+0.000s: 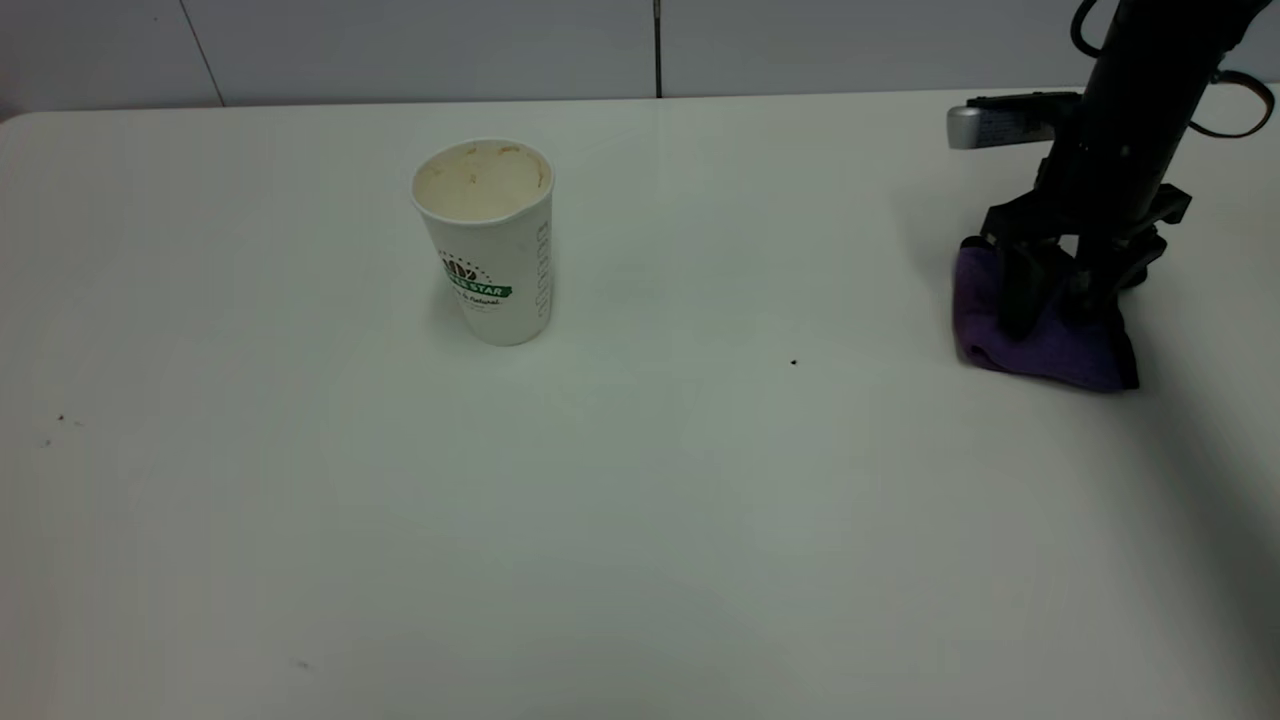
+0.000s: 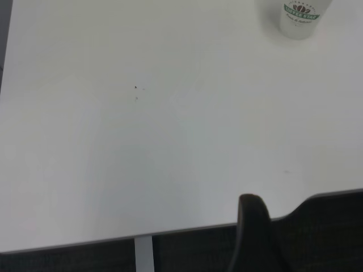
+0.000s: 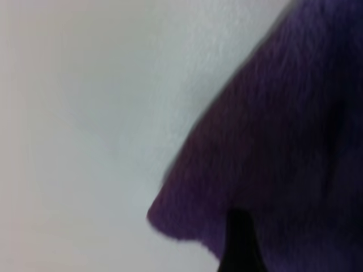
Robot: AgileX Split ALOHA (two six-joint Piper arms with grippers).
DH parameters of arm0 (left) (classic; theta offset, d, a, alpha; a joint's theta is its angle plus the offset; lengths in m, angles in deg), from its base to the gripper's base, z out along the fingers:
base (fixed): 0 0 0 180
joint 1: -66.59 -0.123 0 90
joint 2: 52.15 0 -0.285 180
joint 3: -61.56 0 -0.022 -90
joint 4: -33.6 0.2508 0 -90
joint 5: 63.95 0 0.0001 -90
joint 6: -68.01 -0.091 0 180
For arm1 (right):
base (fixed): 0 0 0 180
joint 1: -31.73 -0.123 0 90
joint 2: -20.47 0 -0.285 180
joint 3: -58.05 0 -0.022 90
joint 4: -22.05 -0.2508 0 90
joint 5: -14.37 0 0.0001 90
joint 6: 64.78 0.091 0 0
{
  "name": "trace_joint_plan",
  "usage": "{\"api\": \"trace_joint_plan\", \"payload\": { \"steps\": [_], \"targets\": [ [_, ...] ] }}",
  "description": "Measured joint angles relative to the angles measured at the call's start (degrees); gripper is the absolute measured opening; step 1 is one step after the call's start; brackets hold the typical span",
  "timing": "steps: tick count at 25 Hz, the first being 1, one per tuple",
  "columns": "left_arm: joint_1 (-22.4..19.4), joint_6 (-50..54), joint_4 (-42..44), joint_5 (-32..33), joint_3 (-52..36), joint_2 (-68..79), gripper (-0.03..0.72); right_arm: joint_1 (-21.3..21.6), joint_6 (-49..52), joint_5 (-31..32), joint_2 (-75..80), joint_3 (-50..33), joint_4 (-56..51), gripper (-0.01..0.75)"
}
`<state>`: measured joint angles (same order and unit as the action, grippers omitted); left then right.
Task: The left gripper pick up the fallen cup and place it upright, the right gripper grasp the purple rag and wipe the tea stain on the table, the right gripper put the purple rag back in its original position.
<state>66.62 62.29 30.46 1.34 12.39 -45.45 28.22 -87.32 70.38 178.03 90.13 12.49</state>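
Observation:
The cup (image 1: 485,240) stands upright left of the table's middle, mouth up, and its base also shows as the cup (image 2: 299,17) far off in the left wrist view. The purple rag (image 1: 1060,355) lies bunched on the table (image 1: 640,500) at the far right. My right gripper (image 1: 1050,320) reaches down from above and is open at the rag, one finger on each side of a raised fold. In the right wrist view the rag (image 3: 283,141) fills much of the picture behind one dark finger (image 3: 241,243). The tea stain shows in no view. Only one finger (image 2: 252,226) of my left gripper is visible, over the table's edge.
A tiny black speck (image 1: 794,362) sits between the cup and the rag. More specks (image 1: 60,418) lie near the left edge. A grey wall runs behind the table's far edge.

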Motion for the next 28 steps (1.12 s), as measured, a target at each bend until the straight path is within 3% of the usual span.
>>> {"api": "trace_joint_plan", "payload": {
  "steps": [9,17,28],
  "targets": [
    [0.0,0.0,0.0,0.0,0.0,0.0,0.497,-0.1,2.6,12.4,-17.0,-0.1,-2.1,0.547],
    [0.0,0.0,0.0,0.0,0.0,0.0,0.497,-0.2,5.6,13.6,-33.3,-1.6,-4.1,0.544],
    [0.0,0.0,0.0,0.0,0.0,0.0,0.497,-0.2,5.7,14.8,-70.4,-27.4,-3.5,0.544]
  ]
}}
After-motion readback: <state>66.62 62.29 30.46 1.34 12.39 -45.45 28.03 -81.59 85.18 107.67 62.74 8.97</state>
